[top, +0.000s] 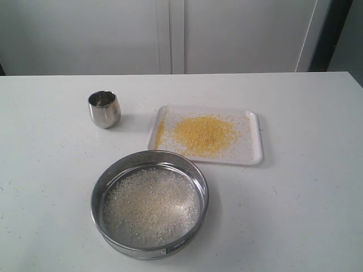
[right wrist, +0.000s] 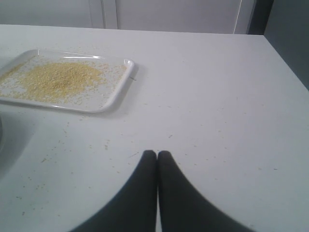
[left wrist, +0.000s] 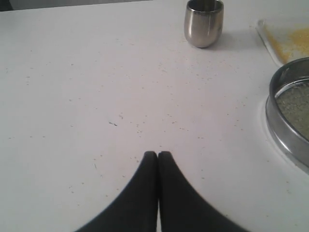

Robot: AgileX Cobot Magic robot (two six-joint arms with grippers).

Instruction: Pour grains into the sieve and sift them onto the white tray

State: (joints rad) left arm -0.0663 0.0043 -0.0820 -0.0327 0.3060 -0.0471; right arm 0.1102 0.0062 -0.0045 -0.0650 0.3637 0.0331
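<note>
The round steel sieve (top: pixel 150 204) rests on the white table near the front, whitish rice-like grains (top: pixel 150 207) spread over its mesh. Behind it to the right lies the white tray (top: pixel 253 148) with a heap of yellow granules (top: pixel 204 134) on it. In the left wrist view the sieve rim (left wrist: pixel 285 121) and a tray corner (left wrist: pixel 270 38) show at one edge. My left gripper (left wrist: pixel 158 154) is shut and empty above bare table. The tray (right wrist: pixel 118 92) with yellow grains (right wrist: pixel 55 77) shows in the right wrist view. My right gripper (right wrist: pixel 157 153) is shut, holding nothing. Neither arm appears in the exterior view.
A small rounded steel cup (top: pixel 104 109) stands upright behind the sieve, left of the tray, also seen as the cup (left wrist: pixel 203 21) in the left wrist view. Stray grains dot the table (top: pixel 306 187). White cabinet doors (top: pixel 170 34) stand behind the table's far edge.
</note>
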